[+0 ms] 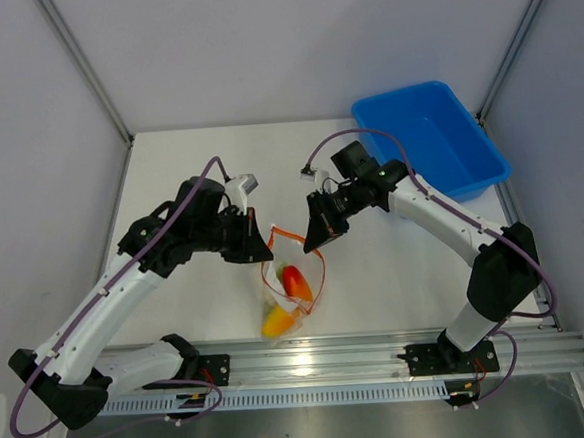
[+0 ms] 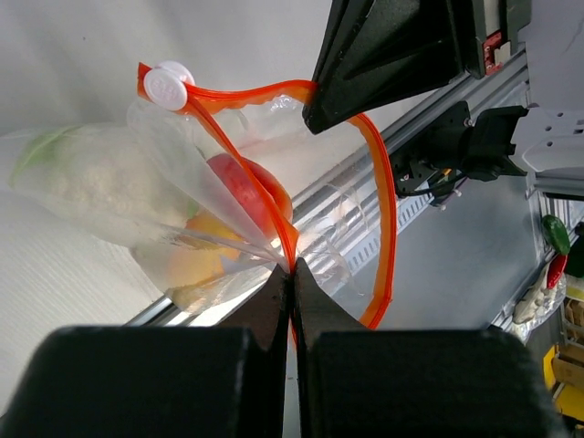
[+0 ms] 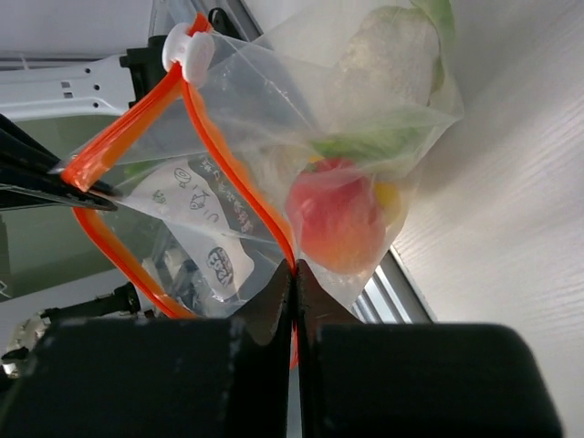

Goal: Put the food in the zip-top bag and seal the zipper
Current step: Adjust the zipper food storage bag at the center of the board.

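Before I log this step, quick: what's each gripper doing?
Left gripper: shut on the zipper.
Right gripper: shut on the zipper too.

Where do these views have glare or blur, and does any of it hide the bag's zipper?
Top external: sharp and evenly lit, with one bright reflection on the metal rail just below the zip-top bag. Left wrist: the left gripper is dark and soft and glare shows under the bag, but the zipper is clear. Right wrist: the right gripper is a dark blur, and the zipper is sharp.
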Robot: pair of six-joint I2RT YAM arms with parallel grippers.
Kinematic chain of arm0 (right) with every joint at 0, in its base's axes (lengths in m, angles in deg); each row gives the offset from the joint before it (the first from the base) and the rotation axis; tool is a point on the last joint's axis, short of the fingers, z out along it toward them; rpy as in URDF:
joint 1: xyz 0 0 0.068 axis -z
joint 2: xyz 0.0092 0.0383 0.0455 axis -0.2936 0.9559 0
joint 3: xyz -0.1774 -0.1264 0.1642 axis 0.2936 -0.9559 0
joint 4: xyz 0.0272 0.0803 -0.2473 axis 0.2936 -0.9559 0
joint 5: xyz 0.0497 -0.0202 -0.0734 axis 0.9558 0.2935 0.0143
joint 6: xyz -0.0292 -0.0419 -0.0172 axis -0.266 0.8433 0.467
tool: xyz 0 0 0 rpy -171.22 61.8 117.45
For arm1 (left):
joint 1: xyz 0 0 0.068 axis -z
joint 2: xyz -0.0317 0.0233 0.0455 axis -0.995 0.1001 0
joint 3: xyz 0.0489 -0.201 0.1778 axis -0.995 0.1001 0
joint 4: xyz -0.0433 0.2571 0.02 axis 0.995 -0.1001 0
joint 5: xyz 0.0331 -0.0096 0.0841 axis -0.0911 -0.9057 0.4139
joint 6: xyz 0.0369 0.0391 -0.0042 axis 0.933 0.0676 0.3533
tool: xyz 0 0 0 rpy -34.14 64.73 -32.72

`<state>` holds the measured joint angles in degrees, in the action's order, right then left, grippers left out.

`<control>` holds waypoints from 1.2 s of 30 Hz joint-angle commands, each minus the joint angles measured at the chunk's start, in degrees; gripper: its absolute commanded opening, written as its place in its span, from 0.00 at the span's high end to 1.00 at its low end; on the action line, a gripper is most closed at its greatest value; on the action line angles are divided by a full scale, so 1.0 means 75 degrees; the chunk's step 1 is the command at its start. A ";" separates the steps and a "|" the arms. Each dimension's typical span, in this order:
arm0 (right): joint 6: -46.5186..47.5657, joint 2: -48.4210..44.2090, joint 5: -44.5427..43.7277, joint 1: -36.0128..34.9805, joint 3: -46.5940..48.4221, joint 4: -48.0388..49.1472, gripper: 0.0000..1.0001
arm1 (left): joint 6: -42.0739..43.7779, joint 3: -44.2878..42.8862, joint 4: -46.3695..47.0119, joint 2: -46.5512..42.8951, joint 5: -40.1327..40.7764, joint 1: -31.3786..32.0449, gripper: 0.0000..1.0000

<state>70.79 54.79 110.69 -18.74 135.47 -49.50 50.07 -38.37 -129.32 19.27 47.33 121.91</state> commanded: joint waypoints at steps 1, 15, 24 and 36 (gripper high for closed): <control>-0.0656 -0.0527 0.0279 -0.0030 0.0030 0.0507 1.00 | -0.0112 -0.0160 0.0113 0.0013 0.0090 0.0101 1.00; -0.3307 -0.0657 -0.1170 -0.0627 0.0709 0.1610 1.00 | -0.0803 -0.0559 0.0054 0.0528 -0.0026 0.0160 0.91; -0.3599 -0.0680 -0.2731 -0.0861 0.0721 0.1293 1.00 | -0.1284 0.0295 0.1165 0.0038 -0.0929 0.0160 0.35; -0.4888 -0.0808 -0.4149 -0.1155 0.0838 0.0953 1.00 | -0.1776 0.0567 0.1378 -0.0210 -0.0298 0.0359 0.17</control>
<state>38.68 50.35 84.27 -26.94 138.99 -41.31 38.96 -33.60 -120.57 17.67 43.02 123.63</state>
